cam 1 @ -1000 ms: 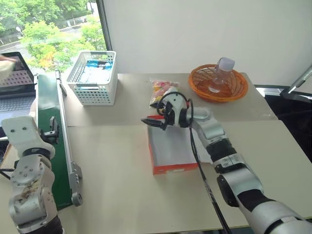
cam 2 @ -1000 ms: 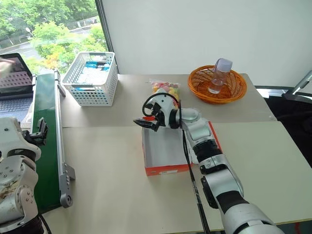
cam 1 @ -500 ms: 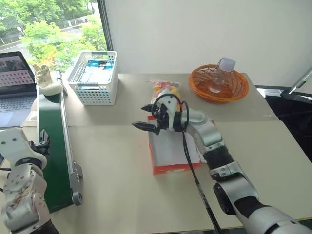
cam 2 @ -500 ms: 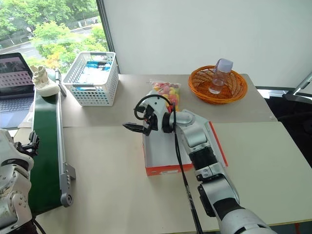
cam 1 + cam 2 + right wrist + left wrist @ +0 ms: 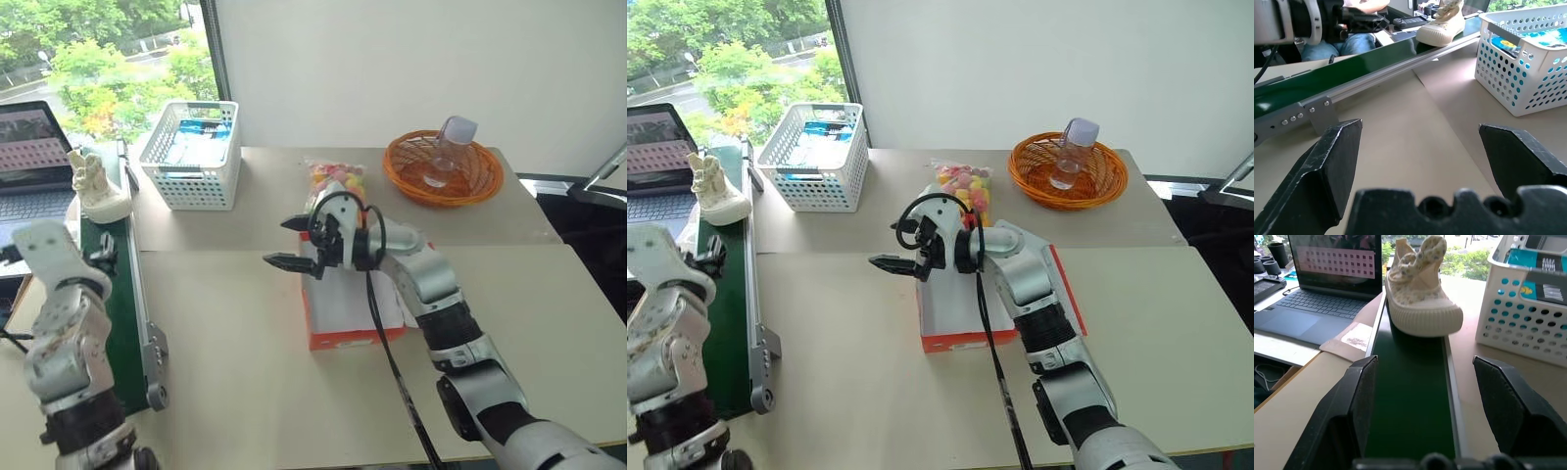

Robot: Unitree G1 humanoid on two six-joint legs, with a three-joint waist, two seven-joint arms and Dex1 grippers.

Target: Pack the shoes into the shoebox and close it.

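A cream shoe (image 5: 1420, 296) is seen on the green conveyor belt (image 5: 1410, 396); both the left tool (image 5: 1425, 396) and right tool (image 5: 896, 245) are spread apart, empty.

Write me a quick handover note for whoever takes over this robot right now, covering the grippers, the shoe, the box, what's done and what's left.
Left gripper: open, empty, over the green conveyor belt, pointing at the shoe.
Right gripper: open, empty, above the left edge of the shoebox, pointing toward the conveyor.
Shoe: one cream-white shoe stands on the far end of the belt, beside the white mesh basket. I can see no second shoe.
Shoebox: in the middle of the table, lid open, white inside showing, no shoe visible inside.
Done: box opened.
Left: pick up the shoe, pack it, find and pack its pair, close the lid.
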